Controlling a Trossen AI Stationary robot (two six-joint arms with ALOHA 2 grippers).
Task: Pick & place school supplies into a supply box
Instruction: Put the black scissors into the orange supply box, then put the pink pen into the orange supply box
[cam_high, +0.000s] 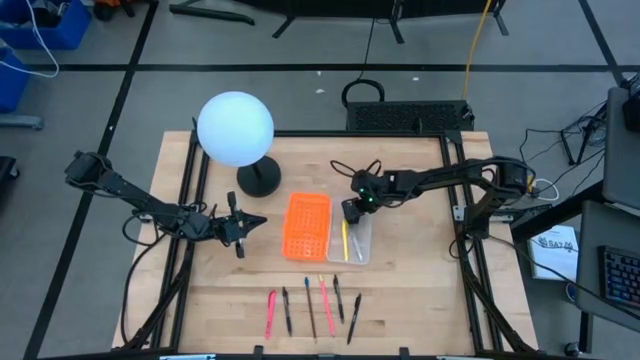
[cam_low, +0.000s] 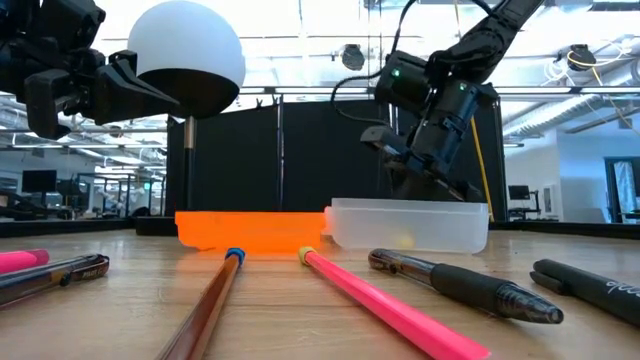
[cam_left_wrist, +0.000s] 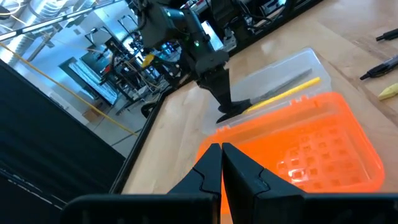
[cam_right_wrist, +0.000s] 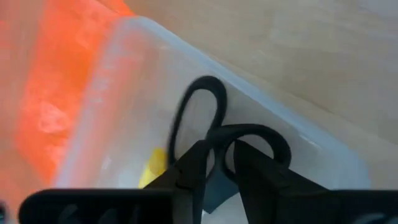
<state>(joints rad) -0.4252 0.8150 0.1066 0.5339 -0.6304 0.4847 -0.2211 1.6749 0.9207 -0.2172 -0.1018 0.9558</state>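
The right gripper (cam_high: 352, 210) is seen lowered over the far end of the clear supply box (cam_high: 362, 247), its fingers a little apart around the black handles of the scissors (cam_right_wrist: 214, 134). In the right wrist view one handle loop is threaded between the two fingers; whether it is gripped or already let go cannot be told. The scissors are inside the box, handles at the far end, blades reaching toward the near end. A yellow pencil (cam_high: 345, 240) is laid along the box's length beside them.

The orange perforated panel (cam_high: 307, 224) is joined to the box on its left side.

The left gripper (cam_high: 246, 222) is held above the table just left of the orange panel, its fingers pressed together on nothing, pointed toward the box.

Six more pens and pencils are left in a row near the front edge of the table, well apart from the box: a pink one (cam_high: 270, 312), a dark pen (cam_high: 287, 310), a brown pencil (cam_high: 310, 308), a pink pencil (cam_high: 326, 305), and two dark pens (cam_high: 339, 298) (cam_high: 353, 317). All are laid with their long axes roughly front to back, matching the box's length.

The row is judged nearer to the right arm, which would need to lift clear of the box and travel toward the front edge.
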